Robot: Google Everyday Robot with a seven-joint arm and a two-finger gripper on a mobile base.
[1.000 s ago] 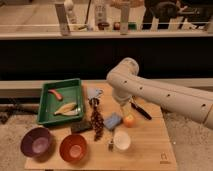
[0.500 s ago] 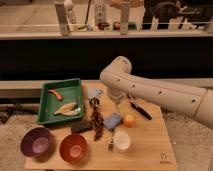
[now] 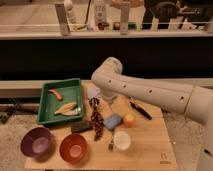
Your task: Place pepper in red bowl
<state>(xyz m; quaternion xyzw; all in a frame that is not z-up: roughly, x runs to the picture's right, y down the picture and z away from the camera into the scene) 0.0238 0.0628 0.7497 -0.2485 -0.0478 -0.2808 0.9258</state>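
Observation:
The pepper point(image 3: 55, 94) is small, slender and red and lies in the back left of the green tray point(image 3: 46, 103). The red bowl point(image 3: 73, 148) stands empty at the front left of the wooden table, next to a purple bowl point(image 3: 36, 142). My white arm reaches in from the right and bends down over the table's middle. My gripper point(image 3: 94, 102) shows as a pale part under the arm's end, just right of the tray's right rim. It is to the right of the pepper, apart from it, and largely hidden by the arm.
A pale banana-like item point(image 3: 67, 108) lies in the tray. A dark grape bunch point(image 3: 97, 123), a blue item point(image 3: 113, 121), an orange fruit point(image 3: 129, 120), a white cup point(image 3: 121, 141) and a black-handled utensil point(image 3: 140, 110) sit mid-table. A counter with bottles runs behind.
The arm has swung left across the table, bringing its end from the middle toward the right rim of the green tray. The objects have not moved.

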